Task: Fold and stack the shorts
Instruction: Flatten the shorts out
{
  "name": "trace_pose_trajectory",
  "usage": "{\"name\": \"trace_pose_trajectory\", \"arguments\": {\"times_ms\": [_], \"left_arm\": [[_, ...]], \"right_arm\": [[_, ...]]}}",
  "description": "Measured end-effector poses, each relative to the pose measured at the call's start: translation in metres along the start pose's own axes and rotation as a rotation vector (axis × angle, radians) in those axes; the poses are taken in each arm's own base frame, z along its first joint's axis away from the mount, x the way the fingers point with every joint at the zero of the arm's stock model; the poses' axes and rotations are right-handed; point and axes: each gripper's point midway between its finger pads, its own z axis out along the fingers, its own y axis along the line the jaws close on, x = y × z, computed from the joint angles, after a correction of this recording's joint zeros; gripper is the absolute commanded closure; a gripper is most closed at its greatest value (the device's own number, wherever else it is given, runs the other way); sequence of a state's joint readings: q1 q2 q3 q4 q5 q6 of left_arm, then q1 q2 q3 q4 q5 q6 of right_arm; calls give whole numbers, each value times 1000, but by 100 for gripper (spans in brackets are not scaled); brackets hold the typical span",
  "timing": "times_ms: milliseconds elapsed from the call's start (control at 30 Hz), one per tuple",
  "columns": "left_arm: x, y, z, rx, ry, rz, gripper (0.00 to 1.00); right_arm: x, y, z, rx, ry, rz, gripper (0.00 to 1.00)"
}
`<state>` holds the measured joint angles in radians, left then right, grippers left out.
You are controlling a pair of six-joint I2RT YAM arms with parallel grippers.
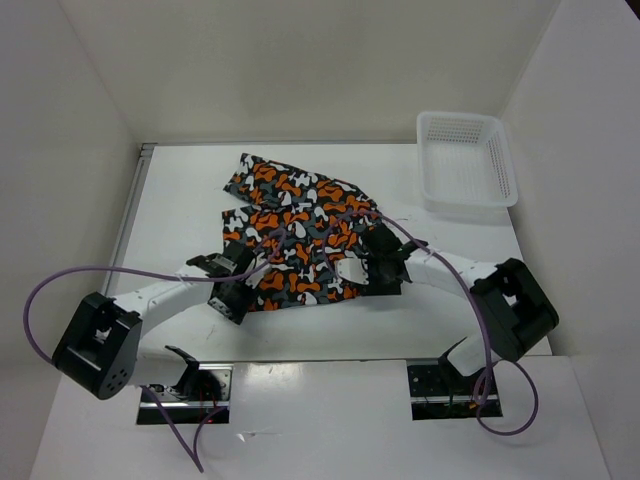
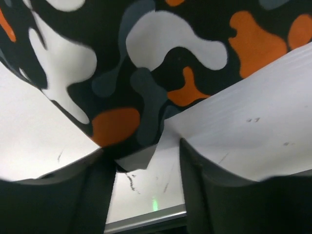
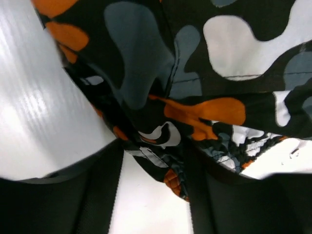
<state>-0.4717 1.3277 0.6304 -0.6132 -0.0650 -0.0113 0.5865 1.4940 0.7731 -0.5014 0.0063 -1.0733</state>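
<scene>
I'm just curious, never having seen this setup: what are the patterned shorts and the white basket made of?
The shorts look like thin, matte printed cloth, probably a light synthetic or cotton: they drape, bunch and show stitched seams. The basket looks like white moulded plastic, going by its rigid rim and perforated mesh walls.

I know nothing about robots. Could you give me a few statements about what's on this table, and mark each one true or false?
1. The shorts have an orange, white, grey and black camouflage print. True.
2. The white basket holds a folded pair of shorts. False: nothing is in it.
3. The left arm's fingers and the right arm's fingers are both at the near edge of the shorts. True.
4. The basket stands at the far left corner. False: it stands at the far right corner of the table.
</scene>
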Motion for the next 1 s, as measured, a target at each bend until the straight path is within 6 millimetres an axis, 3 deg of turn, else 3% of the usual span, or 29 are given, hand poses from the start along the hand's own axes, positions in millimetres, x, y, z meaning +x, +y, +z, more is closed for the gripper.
{"name": "trace_pose_trajectory", "arguments": {"times_ms": [33, 67, 100, 133, 200, 367, 433, 500, 600, 667, 733, 833, 1000], "left_arm": [[-1, -2, 1, 11, -3, 4, 58], [-3, -4, 1, 21, -9, 6, 66], [-4, -5, 2, 26, -15, 5, 93], [-7, -6, 2, 32, -26, 3, 100], [-13, -6, 2, 30, -48, 9, 100], [-35, 1, 0, 26, -84, -16, 100], [-55, 14, -7, 15, -118, -64, 100], [-87, 36, -26, -6, -204, -125, 100], [-158, 88, -80, -81, -440, -222, 100], [-199, 127, -134, -148, -616, -274, 100], [-225, 159, -192, -223, -777, -311, 100], [-225, 171, -264, -294, -941, -326, 100], [-179, 152, -363, -385, -1156, -329, 100]], "right_arm": [[0, -2, 2, 6, 3, -8, 65], [0, -4, 3, 13, 2, -17, 74], [-1, -6, 5, 21, -3, -24, 81], [-1, -6, 7, 27, -4, -25, 91], [-1, -6, 9, 31, -6, -29, 100], [-10, -11, 3, 16, -30, -7, 100], [-27, -31, -12, 32, -64, 32, 100], [-54, -74, -39, 117, -135, 77, 100], [-101, -161, -103, 318, -288, 144, 100], [-122, -217, -155, 461, -380, 191, 100], [-134, -253, -202, 571, -454, 227, 100], [-142, -261, -245, 639, -512, 249, 100], [-166, -213, -291, 536, -616, 230, 100]]}}
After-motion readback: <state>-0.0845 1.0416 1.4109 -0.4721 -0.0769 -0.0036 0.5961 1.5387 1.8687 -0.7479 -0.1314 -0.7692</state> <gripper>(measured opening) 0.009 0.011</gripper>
